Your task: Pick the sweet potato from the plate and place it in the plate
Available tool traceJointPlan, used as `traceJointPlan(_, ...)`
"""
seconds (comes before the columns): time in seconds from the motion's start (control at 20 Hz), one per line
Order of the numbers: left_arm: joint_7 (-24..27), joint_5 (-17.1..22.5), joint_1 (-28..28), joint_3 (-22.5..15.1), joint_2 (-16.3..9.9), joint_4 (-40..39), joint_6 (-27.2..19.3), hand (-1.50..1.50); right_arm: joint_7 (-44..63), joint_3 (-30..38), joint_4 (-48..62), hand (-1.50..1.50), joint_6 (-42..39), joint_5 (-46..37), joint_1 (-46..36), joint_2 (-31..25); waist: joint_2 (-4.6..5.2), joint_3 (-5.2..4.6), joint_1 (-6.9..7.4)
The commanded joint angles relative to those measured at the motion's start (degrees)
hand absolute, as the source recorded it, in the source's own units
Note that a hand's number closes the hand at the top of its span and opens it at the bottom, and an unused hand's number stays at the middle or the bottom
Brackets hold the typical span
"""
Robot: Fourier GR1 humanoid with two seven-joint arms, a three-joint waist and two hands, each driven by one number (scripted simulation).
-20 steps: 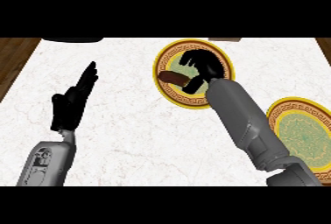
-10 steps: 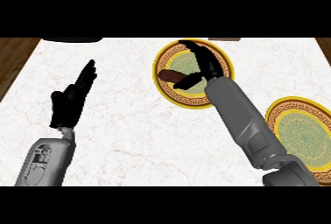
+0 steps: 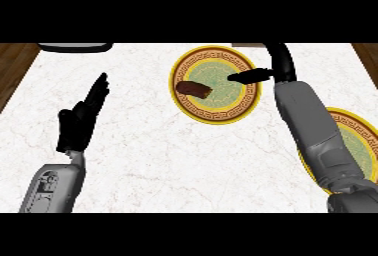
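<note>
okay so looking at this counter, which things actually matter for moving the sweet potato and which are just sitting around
Part of the job:
sweet potato, lying on the far plate
far plate, where it sits now
near plate at the right edge, partly behind the forearm
right robot hand, over the far plate's right rim

Just lying about:
dark object at the counter's far left edge
left robot hand, resting open

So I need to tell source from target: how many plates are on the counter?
2. One plate at upper centre holds the sweet potato; the other plate is at the right edge, partly hidden by the right forearm.
</note>
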State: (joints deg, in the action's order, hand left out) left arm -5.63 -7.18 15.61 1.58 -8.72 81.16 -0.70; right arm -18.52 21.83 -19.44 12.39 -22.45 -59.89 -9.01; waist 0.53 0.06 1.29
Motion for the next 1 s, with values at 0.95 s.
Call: traceJointPlan(0.95, -0.5, -1.3, -0.1, -0.9, 1.6, 1.5, -0.1, 0.00, -14.3, 5.1, 8.0, -1.50, -20.5, 5.9, 9.3, -22.3, 0.37, 0.10, 0.91)
